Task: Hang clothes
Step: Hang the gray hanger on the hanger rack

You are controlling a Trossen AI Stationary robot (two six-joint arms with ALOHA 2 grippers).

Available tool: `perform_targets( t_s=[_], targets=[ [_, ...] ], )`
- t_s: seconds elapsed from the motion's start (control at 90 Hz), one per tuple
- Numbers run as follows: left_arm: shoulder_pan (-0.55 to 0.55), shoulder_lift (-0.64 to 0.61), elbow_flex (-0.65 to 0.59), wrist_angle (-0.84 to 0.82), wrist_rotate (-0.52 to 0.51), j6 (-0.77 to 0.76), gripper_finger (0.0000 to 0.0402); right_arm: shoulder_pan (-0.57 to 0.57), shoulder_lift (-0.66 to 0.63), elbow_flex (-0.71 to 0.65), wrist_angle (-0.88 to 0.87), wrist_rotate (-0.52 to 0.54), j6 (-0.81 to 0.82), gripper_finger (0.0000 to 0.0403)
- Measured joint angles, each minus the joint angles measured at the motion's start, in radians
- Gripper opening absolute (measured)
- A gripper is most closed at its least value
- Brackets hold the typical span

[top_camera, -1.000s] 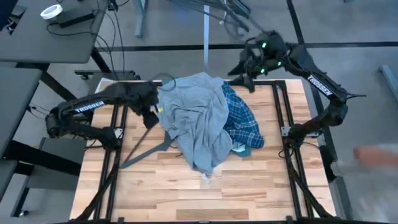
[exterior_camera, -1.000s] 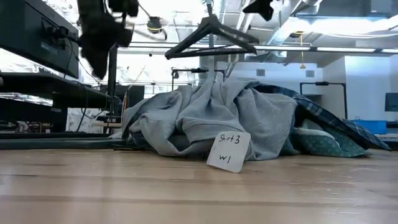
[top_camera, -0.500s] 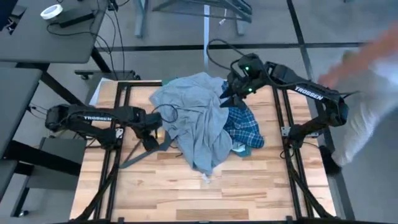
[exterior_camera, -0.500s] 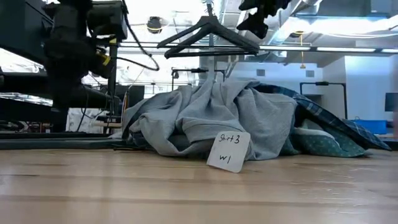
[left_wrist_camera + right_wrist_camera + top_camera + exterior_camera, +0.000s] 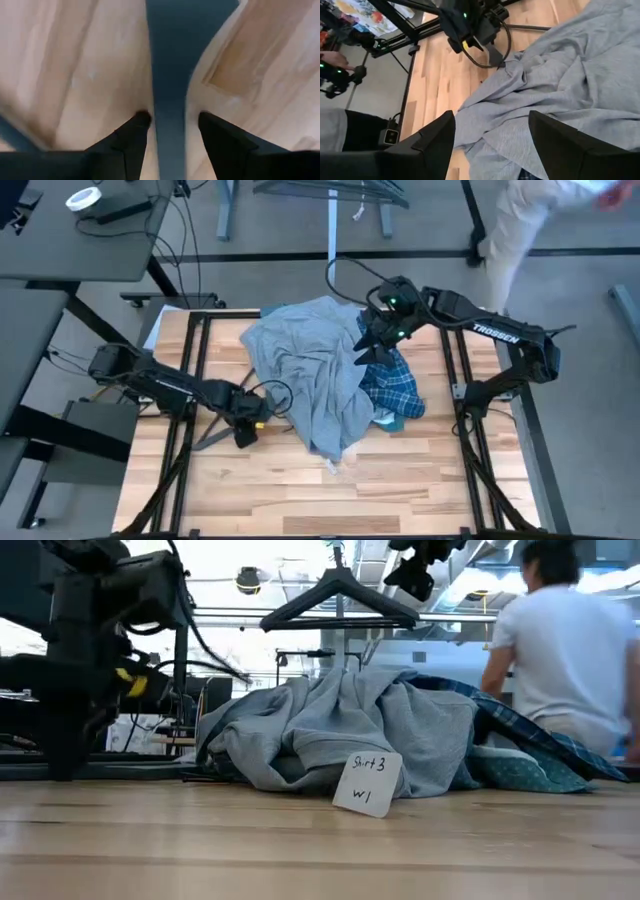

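- Grey jersey on top: grey tee (image 5: 310,380) heaped mid-table, draped over plaid shirt (image 5: 390,380); sliver of green shirt (image 5: 388,418) showing at the pile's near-right edge, mostly buried.
- Paper tag (image 5: 366,782) propped against the tee's front fold in the low view (handwritten, reads roughly "Shirt 3").
- Left gripper (image 5: 169,122) low over the table (image 5: 420,480), just left of the pile, fingers parted and straddling a flat dark hanger (image 5: 215,440) bar; not closed on it yet.
- Right gripper (image 5: 372,345) above the pile's right-rear side, where tee meets plaid; fingers spread wide in its wrist view, nothing held.
- Second hanger (image 5: 338,602) visible up on the rail behind the pile (low view).
- Person (image 5: 565,660) in a white top standing beyond the table's right-rear corner, clear of both arms.
- Handling estimate: all three garments light, limp, likely to slump and drag neighbours when lifted; no stiffness to push against.
- Best hold, by judgement: pinch a thick fold or the collar/shoulder seam of the tee, topmost layer only, then lift clear before threading.
- Risk: pinching through to the plaid underneath and raising two shirts together.
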Motion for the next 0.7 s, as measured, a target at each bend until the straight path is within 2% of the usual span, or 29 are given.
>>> perform_targets(
  t_s=[0.111, 0.244, 0.389, 0.533, 0.7],
  targets=[
    [0.001, 0.06, 0.01, -0.003, 0.035, -0.043, 0.0142, 0.004, 0.0, 0.0, -0.015, 0.0, -0.001, 0.0238],
    [0.002, 0.064, 0.018, 0.009, 0.1, -0.033, 0.0047, 0.004, 0.0, 0.0, -0.026, 0.0, -0.005, 0.0238],
    [-0.013, 0.013, 0.069, -0.049, 0.163, -0.018, 0.0046, 0.004, 0.0, 0.0, -0.04, 0.0, -0.009, 0.0238],
    [-0.047, -0.072, 0.17, -0.186, 0.404, 0.005, 0.0046, 0.003, 0.0, 0.0, -0.04, 0.0, -0.032, 0.0238],
    [-0.07, -0.147, 0.303, -0.298, 0.494, -0.028, 0.0046, 0.002, 0.0, 0.0, -0.043, 0.001, -0.061, 0.0238]
  ],
)
